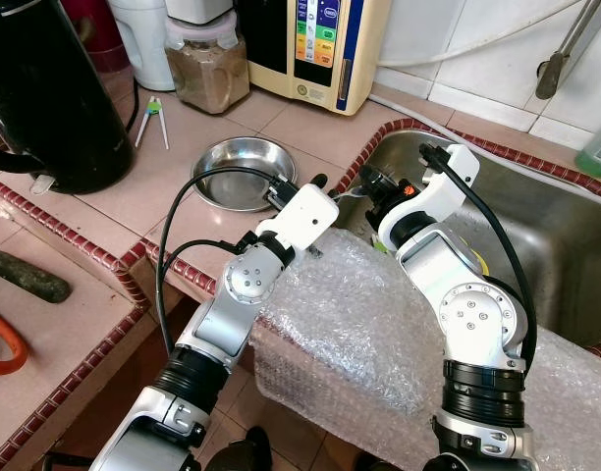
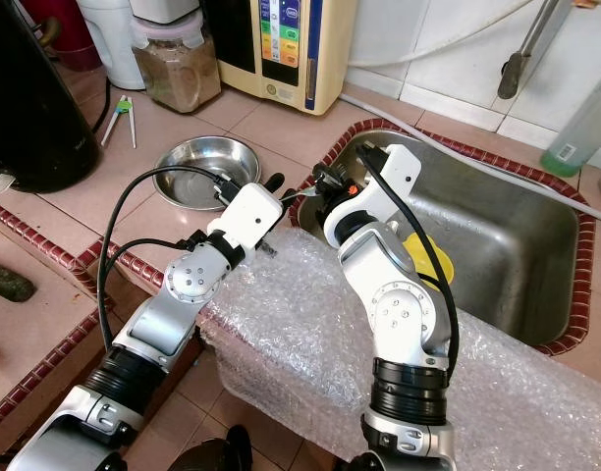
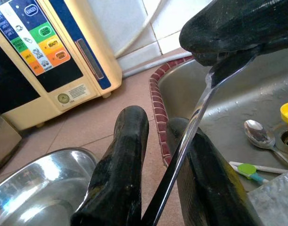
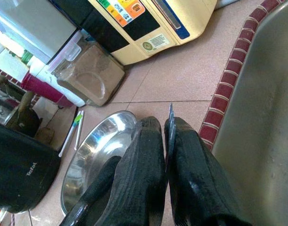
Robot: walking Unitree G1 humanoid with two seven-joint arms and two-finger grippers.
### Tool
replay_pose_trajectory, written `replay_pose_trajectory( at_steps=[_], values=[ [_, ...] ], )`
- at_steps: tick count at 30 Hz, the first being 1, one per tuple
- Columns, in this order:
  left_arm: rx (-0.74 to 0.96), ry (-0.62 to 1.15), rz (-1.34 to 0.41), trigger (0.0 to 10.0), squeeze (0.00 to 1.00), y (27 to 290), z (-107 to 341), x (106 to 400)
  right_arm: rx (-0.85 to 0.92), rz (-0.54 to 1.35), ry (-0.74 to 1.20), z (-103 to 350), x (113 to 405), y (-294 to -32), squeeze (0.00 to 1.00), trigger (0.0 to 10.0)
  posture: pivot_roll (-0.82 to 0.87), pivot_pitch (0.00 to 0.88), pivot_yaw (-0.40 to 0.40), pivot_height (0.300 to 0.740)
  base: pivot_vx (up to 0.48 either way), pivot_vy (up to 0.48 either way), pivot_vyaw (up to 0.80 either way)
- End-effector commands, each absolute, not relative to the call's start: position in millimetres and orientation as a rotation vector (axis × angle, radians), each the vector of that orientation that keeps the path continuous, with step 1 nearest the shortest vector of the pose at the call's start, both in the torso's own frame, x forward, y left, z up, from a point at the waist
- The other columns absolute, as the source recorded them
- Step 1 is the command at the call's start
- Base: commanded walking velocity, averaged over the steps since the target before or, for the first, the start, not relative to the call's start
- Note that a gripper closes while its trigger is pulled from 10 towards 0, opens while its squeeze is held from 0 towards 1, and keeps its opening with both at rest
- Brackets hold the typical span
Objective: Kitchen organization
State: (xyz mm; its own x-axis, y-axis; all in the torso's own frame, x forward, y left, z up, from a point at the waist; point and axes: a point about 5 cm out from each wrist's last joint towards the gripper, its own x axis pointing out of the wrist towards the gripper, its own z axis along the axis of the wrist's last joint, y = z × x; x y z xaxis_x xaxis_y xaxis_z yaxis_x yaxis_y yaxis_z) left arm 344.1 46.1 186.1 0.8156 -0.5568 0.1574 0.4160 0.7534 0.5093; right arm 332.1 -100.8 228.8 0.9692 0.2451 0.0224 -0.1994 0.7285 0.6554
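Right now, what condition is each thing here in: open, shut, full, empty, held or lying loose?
Steel bowl: upright on the counter, empty.
Utensil: thin metal handle held by the right gripper.
Left gripper: open.
Right gripper: shut on the same handle.
Spoon: lying loose in the sink.
Jar: lid on, holding brown powder.

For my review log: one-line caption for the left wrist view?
Right hand pinches one metal utensil between steel bowl and sink.

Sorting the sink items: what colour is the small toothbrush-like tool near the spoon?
White with a green patch, clearest in the left wrist view.
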Motion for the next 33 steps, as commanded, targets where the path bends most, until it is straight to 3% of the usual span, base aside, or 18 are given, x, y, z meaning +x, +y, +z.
replay_pose_trajectory(
  at_steps=[1, 12, 28, 31, 33],
  values=[
    [0.402, -0.412, -0.575, 10.0, 1.00, 44.3, 204.5, 339.4, 0.711, 0.079, 0.130, 207.0, 336.2, -125.4, 0.00, 0.0, 0.01, 0.167, -0.029, 0.740, 0.000, 0.000, 0.00],
    [0.334, -0.453, -0.584, 10.0, 1.00, 46.8, 213.2, 335.0, 0.775, 0.023, 0.121, 206.5, 337.5, -128.4, 0.00, 0.0, 0.01, 0.168, -0.028, 0.740, 0.000, 0.000, 0.00],
    [0.267, -0.362, -0.770, 10.0, 1.00, 43.5, 197.1, 317.5, 0.856, -0.226, -0.093, 219.4, 341.6, -178.1, 0.00, 0.0, 0.02, 0.165, -0.023, 0.740, 0.000, 0.000, 0.00],
    [0.256, -0.310, -0.799, 10.0, 1.00, 43.6, 193.7, 316.6, 0.826, -0.274, -0.121, 219.2, 341.7, -188.7, 0.00, 0.0, 0.02, 0.163, -0.023, 0.740, 0.000, 0.000, 0.00],
    [0.220, -0.222, -0.852, 10.0, 1.00, 42.5, 187.3, 314.8, 0.716, -0.340, -0.110, 211.6, 341.6, -200.2, 0.00, 0.0, 0.02, 0.162, -0.024, 0.740, 0.000, 0.000, 0.00]
  ],
)
